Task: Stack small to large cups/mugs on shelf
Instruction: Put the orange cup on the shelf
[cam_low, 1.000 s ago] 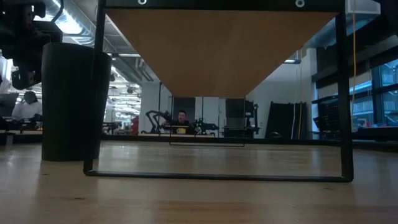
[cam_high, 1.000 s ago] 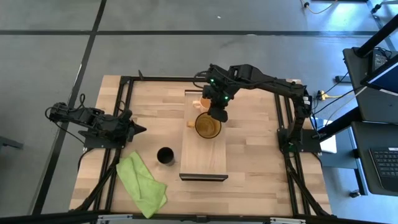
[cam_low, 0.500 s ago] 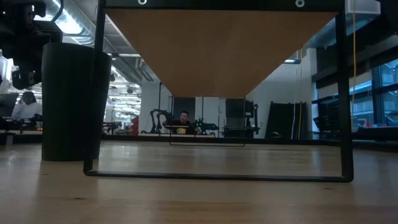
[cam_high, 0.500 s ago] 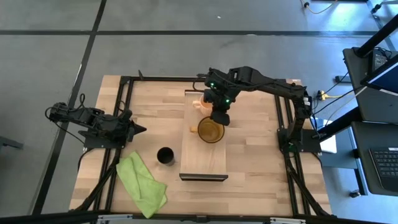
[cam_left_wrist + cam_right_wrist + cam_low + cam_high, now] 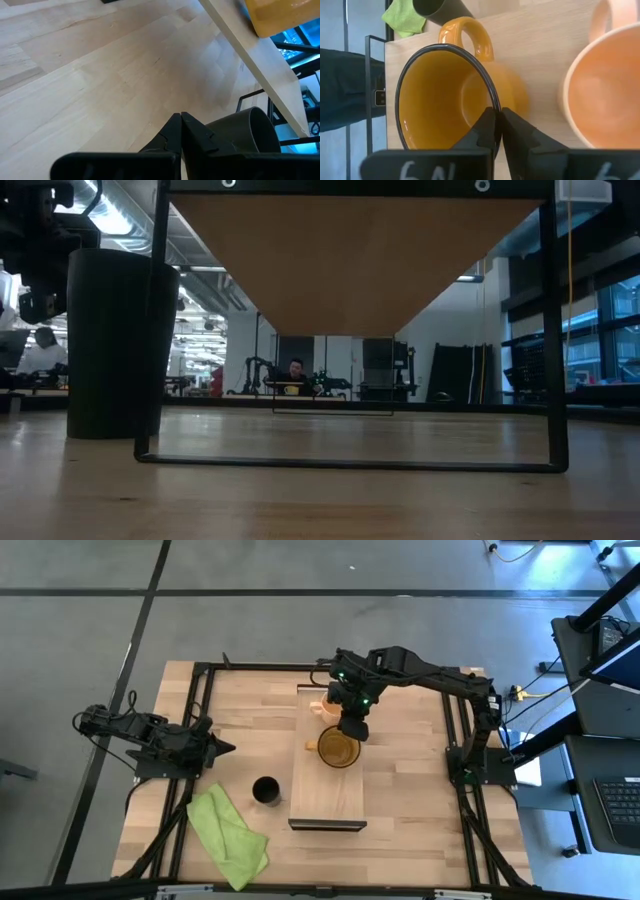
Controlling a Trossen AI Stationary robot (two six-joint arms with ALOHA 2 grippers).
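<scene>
The amber mug [image 5: 337, 748] is over the middle of the light-wood shelf [image 5: 327, 795], its handle [image 5: 310, 745] toward the table's left. My right gripper [image 5: 351, 727] is shut on the mug's rim. The peach mug [image 5: 322, 708] stands on the shelf's far end, right behind it. The black cup [image 5: 266, 790] stands upright on the tabletop left of the shelf and looms large in the low view [image 5: 115, 340]. My left gripper [image 5: 222, 748] is shut and empty at the table's left, its fingers [image 5: 181, 127] pointing toward the black cup [image 5: 245, 131]. My right gripper holds the amber mug by its dark rim [image 5: 492, 102] on the far side, about a quarter turn from the handle [image 5: 470, 37]. One finger [image 5: 486, 127] is inside the mug and one [image 5: 516, 131] outside. The fingers come from above, pointing down. The mug is upright; whether its base rests on the shelf, I cannot tell.
A crumpled green cloth [image 5: 228, 835] lies at the near left of the table. The shelf stands raised on a black frame [image 5: 350, 463] with open room beneath it. The shelf's near half [image 5: 327, 802] is bare wood. Black frame rails [image 5: 200, 710] run along the table's sides.
My right gripper has moved a little toward the table's near edge with the amber mug, which has stayed upright and shifted away from the peach mug along the shelf. It has been nearly still over the last half second.
</scene>
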